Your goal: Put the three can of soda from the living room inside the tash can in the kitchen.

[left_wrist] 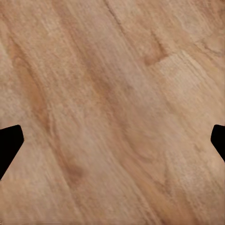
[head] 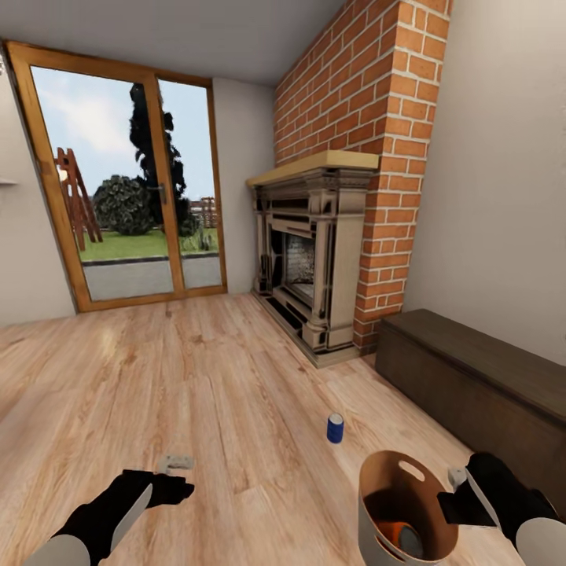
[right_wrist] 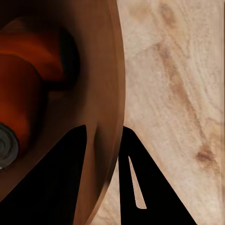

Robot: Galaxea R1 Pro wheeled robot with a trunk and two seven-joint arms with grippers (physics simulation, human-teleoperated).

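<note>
The robot stands in the living room on a light wood floor (head: 196, 377), facing a brick fireplace (head: 314, 259) and a glass door (head: 130, 196) with a garden behind it. A dark low cabinet (head: 479, 385) runs along the wall at the right.

The right gripper (head: 452, 491) pinches the rim of the bin (head: 369, 519), one finger inside the wall and one outside, as the right wrist view shows (right_wrist: 105, 173). The bin hangs low at the right, tilted, its brown inside and oval handle slot facing the head camera. An orange can (head: 397, 538) lies at its bottom, silver top showing; in the wrist view orange shapes (right_wrist: 23, 93) fill the bin's depth, and whether that is one can or two cannot be told.

The blue can (head: 336, 428) stands upright on the floor, near the bin and ahead of it, well clear of the fireplace.

The left gripper (head: 179, 472) hovers over bare floor, its fingers (left_wrist: 9, 143) spread wide and holding nothing
</note>
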